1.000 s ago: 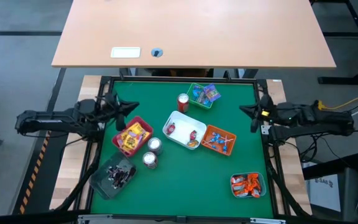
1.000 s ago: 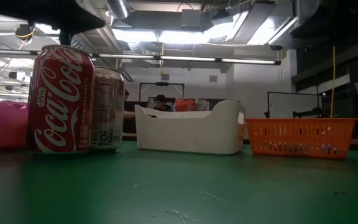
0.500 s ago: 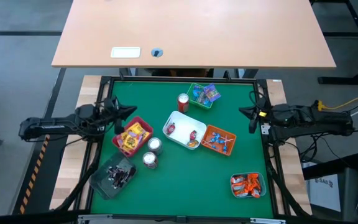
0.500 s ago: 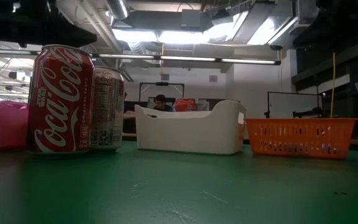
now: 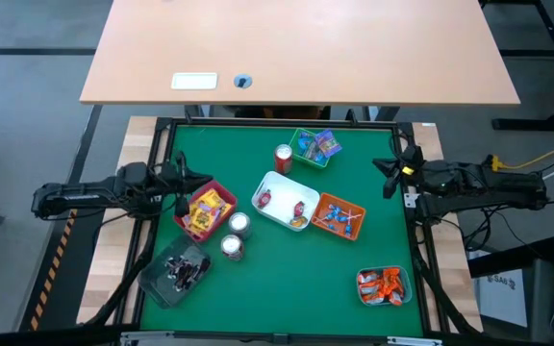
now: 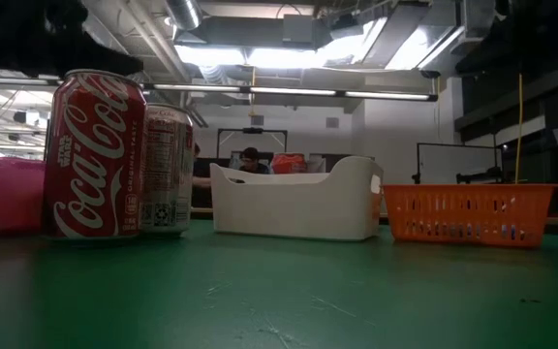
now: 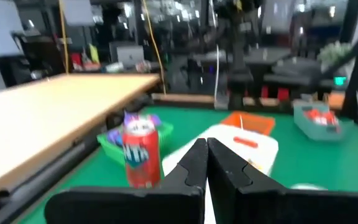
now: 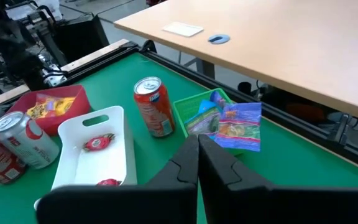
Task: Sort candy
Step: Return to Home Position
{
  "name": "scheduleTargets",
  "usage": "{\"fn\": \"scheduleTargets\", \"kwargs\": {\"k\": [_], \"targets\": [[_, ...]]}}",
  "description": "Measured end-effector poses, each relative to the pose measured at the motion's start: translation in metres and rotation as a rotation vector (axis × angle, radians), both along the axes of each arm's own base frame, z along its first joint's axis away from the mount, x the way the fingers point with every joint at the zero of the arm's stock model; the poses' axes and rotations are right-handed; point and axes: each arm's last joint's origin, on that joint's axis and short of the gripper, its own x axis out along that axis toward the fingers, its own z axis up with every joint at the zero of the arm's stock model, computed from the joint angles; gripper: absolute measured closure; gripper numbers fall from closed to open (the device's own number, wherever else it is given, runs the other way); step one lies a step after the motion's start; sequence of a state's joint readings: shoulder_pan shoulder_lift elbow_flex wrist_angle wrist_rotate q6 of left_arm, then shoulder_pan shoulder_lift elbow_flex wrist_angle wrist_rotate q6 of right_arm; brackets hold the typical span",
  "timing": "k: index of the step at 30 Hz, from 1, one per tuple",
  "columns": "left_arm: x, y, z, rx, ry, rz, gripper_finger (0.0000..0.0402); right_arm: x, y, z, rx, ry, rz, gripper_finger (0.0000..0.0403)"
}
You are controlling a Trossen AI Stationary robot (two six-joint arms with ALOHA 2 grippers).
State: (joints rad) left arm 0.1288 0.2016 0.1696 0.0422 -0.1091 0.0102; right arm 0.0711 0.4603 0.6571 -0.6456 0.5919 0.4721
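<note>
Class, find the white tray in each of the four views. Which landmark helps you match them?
High view: white tray at mid-table, beside the orange basket.
Low view: centre, orange basket to its right.
Left wrist view: past the left end effector, basket behind it.
Right wrist view: beside two cans; basket not in view.
Shared landmark: the soda cans.

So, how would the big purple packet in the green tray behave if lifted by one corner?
The purple packet looks like thin glossy film, so it would probably flop. It seems light. It lies over the rim of the green tray, so a push might slide it out.
</note>
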Motion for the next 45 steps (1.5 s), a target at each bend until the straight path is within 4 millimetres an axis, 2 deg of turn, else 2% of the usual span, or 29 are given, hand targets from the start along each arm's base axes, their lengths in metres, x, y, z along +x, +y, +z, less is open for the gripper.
{"fn": "scheduleTargets", "kwargs": {"k": [8, 12, 17, 30, 45], "targets": [[0.001, -0.002, -0.01, -0.019, 0.074, -0.073, 0.0401, 0.0, 0.0, 0.0, 0.002, -0.001, -0.001, 0.0401], [0.003, -0.003, -0.029, -0.111, 0.109, -0.099, 0.0401, 0.0, 0.0, 0.0, 0.002, -0.002, -0.001, 0.0401], [0.005, -0.003, -0.051, -0.193, 0.075, -0.109, 0.0401, 0.0, 0.0, 0.0, 0.002, -0.003, -0.001, 0.0401], [0.005, -0.005, -0.052, -0.236, 0.091, -0.193, 0.0401, 0.0, 0.0, 0.0, 0.002, -0.004, -0.001, 0.0401], [0.005, -0.003, -0.053, -0.232, 0.088, -0.1, 0.0401, 0.0, 0.0, 0.0, -0.003, 0.002, 0.004, 0.0401]]}}
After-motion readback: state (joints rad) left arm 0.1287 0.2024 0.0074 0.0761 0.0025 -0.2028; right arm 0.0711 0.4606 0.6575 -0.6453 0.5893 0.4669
